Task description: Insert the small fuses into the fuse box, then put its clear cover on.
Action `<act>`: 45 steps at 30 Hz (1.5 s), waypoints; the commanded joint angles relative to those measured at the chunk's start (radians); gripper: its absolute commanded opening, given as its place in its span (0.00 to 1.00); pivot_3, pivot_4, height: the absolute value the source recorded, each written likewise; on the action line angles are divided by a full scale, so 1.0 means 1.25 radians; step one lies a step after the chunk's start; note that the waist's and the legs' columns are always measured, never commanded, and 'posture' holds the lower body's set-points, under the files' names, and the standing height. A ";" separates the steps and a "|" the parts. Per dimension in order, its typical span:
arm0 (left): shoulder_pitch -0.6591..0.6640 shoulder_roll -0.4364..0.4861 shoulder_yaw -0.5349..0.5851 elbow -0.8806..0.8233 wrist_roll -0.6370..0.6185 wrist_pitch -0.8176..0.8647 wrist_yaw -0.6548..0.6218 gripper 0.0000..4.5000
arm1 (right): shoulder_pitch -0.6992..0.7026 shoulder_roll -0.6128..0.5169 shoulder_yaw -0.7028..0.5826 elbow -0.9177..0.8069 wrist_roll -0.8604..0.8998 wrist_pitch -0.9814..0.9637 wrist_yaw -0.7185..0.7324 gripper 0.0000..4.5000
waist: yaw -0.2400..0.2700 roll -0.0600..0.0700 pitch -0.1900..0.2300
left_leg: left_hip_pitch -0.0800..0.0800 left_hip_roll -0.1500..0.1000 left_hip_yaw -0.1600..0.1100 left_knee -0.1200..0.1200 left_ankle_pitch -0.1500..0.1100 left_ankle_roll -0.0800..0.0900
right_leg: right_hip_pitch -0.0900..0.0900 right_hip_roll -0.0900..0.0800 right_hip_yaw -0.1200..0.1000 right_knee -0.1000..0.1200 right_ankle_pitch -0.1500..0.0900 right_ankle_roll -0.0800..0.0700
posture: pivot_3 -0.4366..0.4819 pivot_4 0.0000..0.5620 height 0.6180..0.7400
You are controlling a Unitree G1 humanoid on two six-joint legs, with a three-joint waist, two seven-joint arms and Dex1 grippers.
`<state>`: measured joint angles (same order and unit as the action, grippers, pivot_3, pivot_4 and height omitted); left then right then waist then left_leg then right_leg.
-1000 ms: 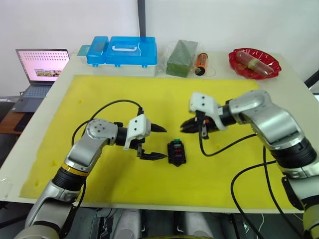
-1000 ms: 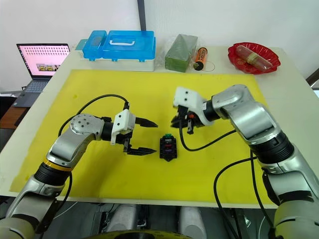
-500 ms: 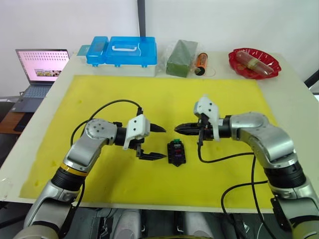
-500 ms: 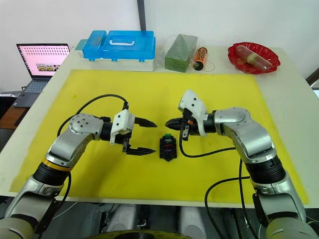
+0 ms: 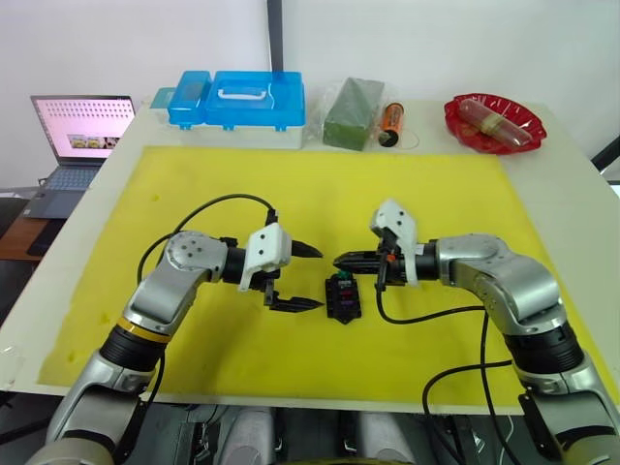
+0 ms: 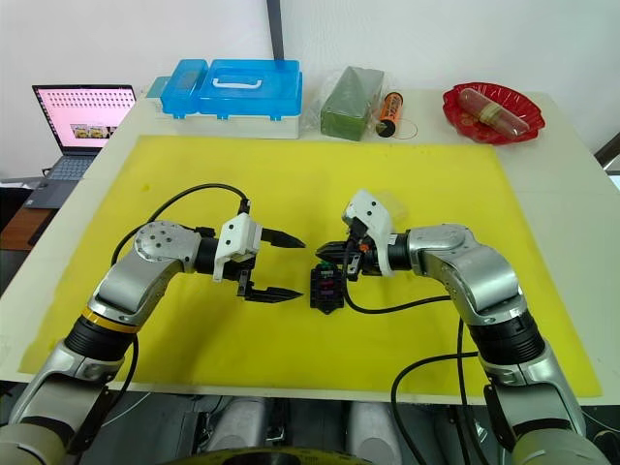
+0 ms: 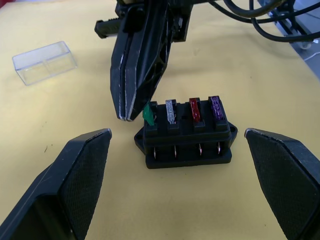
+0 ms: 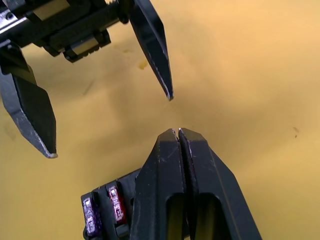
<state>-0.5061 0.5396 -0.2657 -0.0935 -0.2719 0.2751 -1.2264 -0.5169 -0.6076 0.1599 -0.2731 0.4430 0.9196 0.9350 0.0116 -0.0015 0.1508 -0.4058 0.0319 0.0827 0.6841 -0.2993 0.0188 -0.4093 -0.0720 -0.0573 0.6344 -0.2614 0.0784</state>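
The black fuse box (image 7: pixel 187 132) lies on the yellow mat (image 5: pixel 194 184) between my two grippers. Four small fuses stand in its top row: green (image 7: pixel 148 114), grey (image 7: pixel 171 111), red (image 7: pixel 194 109) and purple (image 7: pixel 215 106). The green one leans, and the others stand straight. My right gripper (image 5: pixel 337 262) is shut, and its tip rests against the green fuse at the box's end. My left gripper (image 5: pixel 318 277) stands open just left of the box (image 5: pixel 343 295), with a finger (image 7: pixel 75 185) on either side of it and apart from it. The clear cover (image 7: pixel 44 61) lies on the mat beyond the box.
Along the table's far edge stand a blue plastic case (image 5: pixel 237 100), a green block (image 5: pixel 353 113), an orange cylinder (image 5: pixel 391 119) and a red bowl (image 5: pixel 494 121). A laptop (image 5: pixel 79 136) sits off the table's left side. Black cables hang from both wrists.
My right gripper has swung down and to the left, from above the mat to the fuse box's end by the green fuse. The left arm has stayed still.
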 commanded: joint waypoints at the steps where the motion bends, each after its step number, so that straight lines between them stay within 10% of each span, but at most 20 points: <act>1: -0.008 0.001 0.004 -0.018 -0.006 -0.005 0.002 1.00 | -0.003 0.003 -0.001 -0.009 0.020 0.001 0.002 0.01 | 0.000 0.000 0.000 | 0.000 0.000 0.000 0.000 0.000 0.000 | 0.000 0.000 0.000 0.000 0.000 0.000 | 0.48 0.27 1.00; 31: -0.007 -0.007 0.004 -0.030 -0.009 0.008 0.014 1.00 | 0.038 -0.005 0.105 0.015 -0.031 0.033 -0.077 0.01 | 0.001 -0.001 -0.001 | 0.001 0.000 0.000 0.000 0.000 0.000 | 0.001 0.000 0.000 0.000 0.000 0.000 | 0.48 0.27 1.00; 45: -0.009 0.018 0.038 -0.048 -0.038 0.025 0.000 1.00 | -0.030 -0.042 -0.103 -0.135 0.119 0.104 -0.082 0.01 | 0.000 -0.001 -0.001 | 0.000 0.000 0.000 0.000 0.000 0.000 | 0.000 0.000 0.000 0.000 0.000 0.000 | 0.48 0.27 1.00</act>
<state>-0.5062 0.5507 -0.2535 -0.1147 -0.2929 0.3035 -1.2204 -0.5253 -0.6445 0.0914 -0.3736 0.5501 1.0383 0.8281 0.0118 -0.0022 0.1500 -0.4063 0.0319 0.0823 0.6841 -0.2994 0.0190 -0.4095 -0.0727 -0.0570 0.6342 -0.2614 0.0784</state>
